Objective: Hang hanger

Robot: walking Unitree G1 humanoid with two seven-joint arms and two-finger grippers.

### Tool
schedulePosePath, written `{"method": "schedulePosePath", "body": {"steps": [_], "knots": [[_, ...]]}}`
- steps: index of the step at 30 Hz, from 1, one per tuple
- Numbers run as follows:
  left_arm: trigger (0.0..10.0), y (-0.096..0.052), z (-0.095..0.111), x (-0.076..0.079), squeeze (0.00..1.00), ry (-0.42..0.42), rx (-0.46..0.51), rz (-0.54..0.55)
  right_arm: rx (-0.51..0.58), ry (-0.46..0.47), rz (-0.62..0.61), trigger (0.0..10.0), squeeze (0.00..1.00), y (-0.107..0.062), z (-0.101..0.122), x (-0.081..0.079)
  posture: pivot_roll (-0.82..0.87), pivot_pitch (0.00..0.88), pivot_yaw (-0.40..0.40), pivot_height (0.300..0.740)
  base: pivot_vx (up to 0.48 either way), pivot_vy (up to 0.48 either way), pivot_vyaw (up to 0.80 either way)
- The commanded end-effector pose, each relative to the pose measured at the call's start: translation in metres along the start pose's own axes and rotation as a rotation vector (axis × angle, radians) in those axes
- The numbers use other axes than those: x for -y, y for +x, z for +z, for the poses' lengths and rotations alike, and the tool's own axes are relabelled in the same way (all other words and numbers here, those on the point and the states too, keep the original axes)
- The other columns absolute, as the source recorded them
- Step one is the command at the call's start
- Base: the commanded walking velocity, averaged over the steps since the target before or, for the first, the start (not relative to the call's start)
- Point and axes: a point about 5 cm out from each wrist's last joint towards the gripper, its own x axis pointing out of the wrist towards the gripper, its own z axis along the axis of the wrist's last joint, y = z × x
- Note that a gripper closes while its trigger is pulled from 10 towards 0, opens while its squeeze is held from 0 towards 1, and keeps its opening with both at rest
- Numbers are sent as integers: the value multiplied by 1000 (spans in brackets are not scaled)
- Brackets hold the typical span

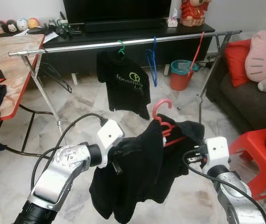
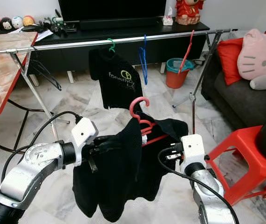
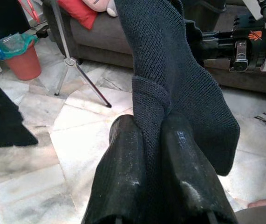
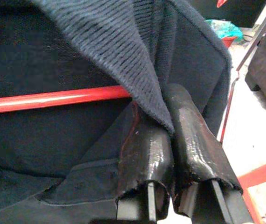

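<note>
Left gripper (image 3: 153,140) nearest, fingers (image 3: 123,168) pinched shut on a fold of dark knit garment (image 1: 137,172). Right gripper (image 4: 170,135) likewise closed narrow on the garment's fabric, just below the red bar of the red hanger (image 1: 163,122). Garment draped over the red hanger, hanging in loose folds between the two grippers, held up at about table height over the marble floor (image 1: 77,107). Hanger hook pointing upward above the cloth, apart from the rail, not hung on it.

Beyond the grippers, in order of size:
- Dark sofa (image 1: 244,102) on the right, carrying a red cushion (image 1: 237,58) and a pink plush (image 1: 265,58).
- Black TV console (image 1: 123,39) along the far wall, with a red figurine (image 1: 193,11) on top.
- Silver clothes rail (image 1: 77,46) spanning the view in front of the console, on folding legs.
- Counter (image 1: 4,65) with red edge on the left, dark cloth lying over its near corner.
- Red stool (image 1: 258,154) beside the right arm.
- Black T-shirt (image 1: 123,86) with printed logo, hung on the rail by a green hanger (image 1: 120,48).
- Red bucket (image 1: 183,74) with teal liner on the floor under the rail.
- Blue hanger (image 1: 152,65) and a second red hanger (image 1: 198,51) hooked on the rail, both bare.
</note>
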Motion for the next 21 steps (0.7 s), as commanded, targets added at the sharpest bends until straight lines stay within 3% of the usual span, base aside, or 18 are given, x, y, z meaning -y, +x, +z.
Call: {"method": "schedulePosePath", "body": {"steps": [1, 6, 9, 14, 21], "knots": [[10000, -7, 9, -6, 0, 40, 28, 1, 3, -34, -15, 0, 0, 1, 3, 7, -128, 0, -35, 740, 0, 0, 0], [10000, -15, 4, -10, 0, 100, -25, -33, -4, -90, -11, 0, 0, 1, 6, 12, -128, 0, -35, 740, 0, 0, 0], [10000, -29, -5, -18, 0, 163, -120, -48, -24, -124, -13, 0, 0, 2, 5, 18, -124, 0, -35, 740, 0, 0, 0], [10000, -44, -10, -25, 0, 202, -173, -92, -63, -166, -2, 0, 0, 2, 1, 21, -118, 0, -38, 740, 0, 0, 0], [10000, -56, -5, -30, 0, 194, -127, -155, -122, -225, 26, 0, 0, 0, -7, 24, -119, 0, -40, 740, 0, 0, 0]]}}
